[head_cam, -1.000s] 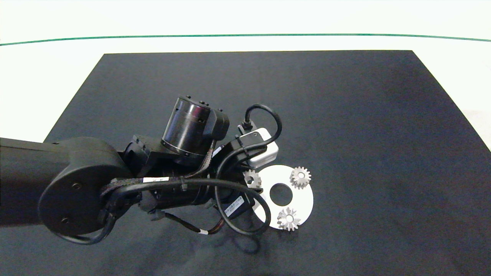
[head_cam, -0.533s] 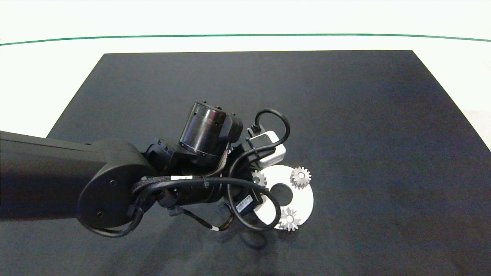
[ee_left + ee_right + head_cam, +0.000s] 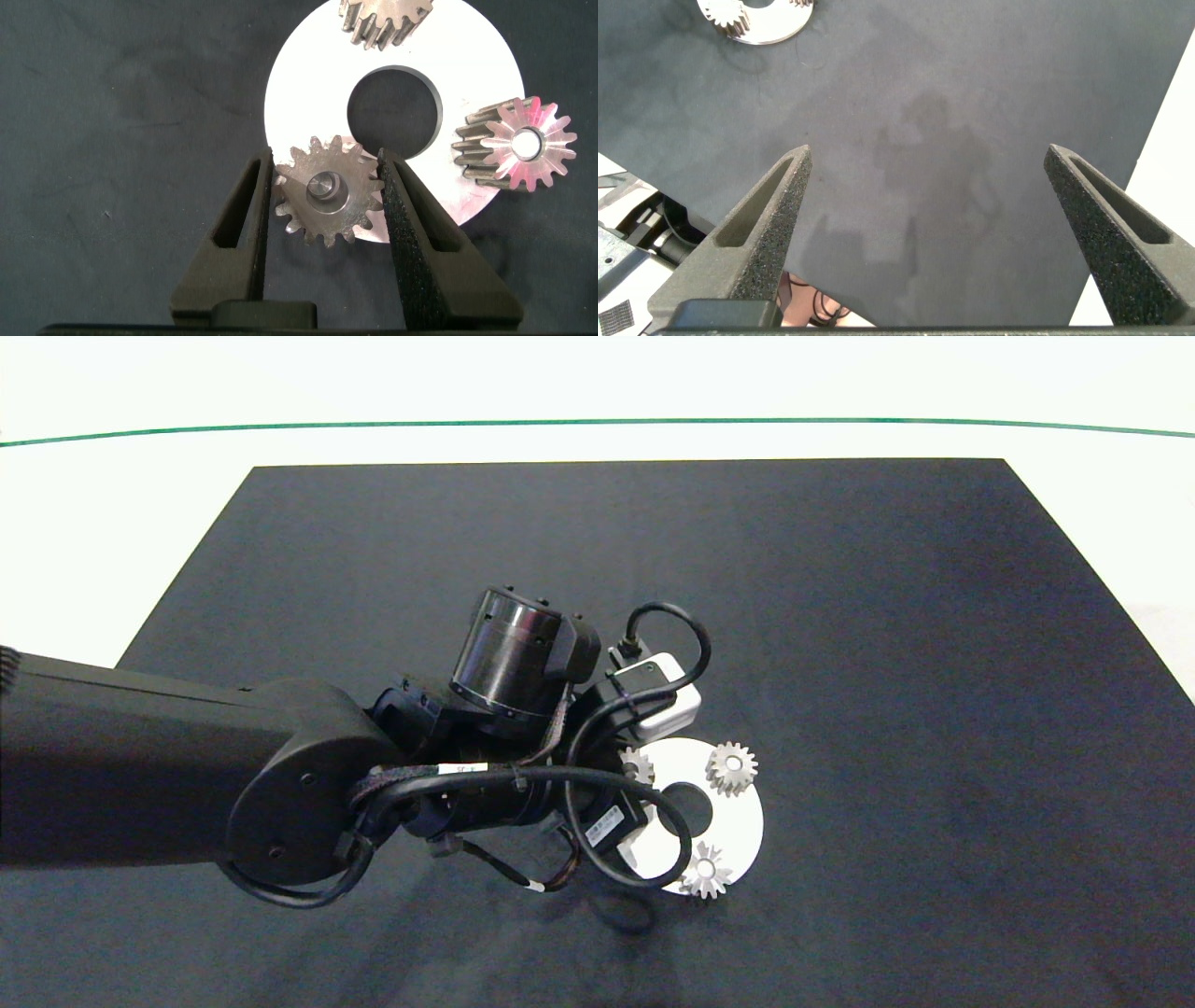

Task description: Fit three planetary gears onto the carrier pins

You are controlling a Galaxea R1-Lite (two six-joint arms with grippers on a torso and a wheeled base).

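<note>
I'm pinching the third gear (image 3: 329, 202) in my left gripper (image 3: 327, 201) over the disc (image 3: 467, 56) edge to seat it; the right gripper (image 3: 929, 168) is idling, jaws spread.

Silver-grey gears (image 3: 329, 200) on white disc (image 3: 308, 84), black mat (image 3: 840, 616) on white table (image 3: 93, 523) (green line (image 3: 597, 422) across it), dark arm (image 3: 140, 784).

Lighting is even and bright from overhead. The pale desk (image 3: 597, 383) around the dark mat (image 3: 840, 616) is washed out near white. My left arm (image 3: 140, 784) casts a soft shadow on the mat's near side. A pink glare sits on one gear's (image 3: 516, 147) face. Focus is sharp throughout; the green line (image 3: 597, 423) bows at the edges.
</note>
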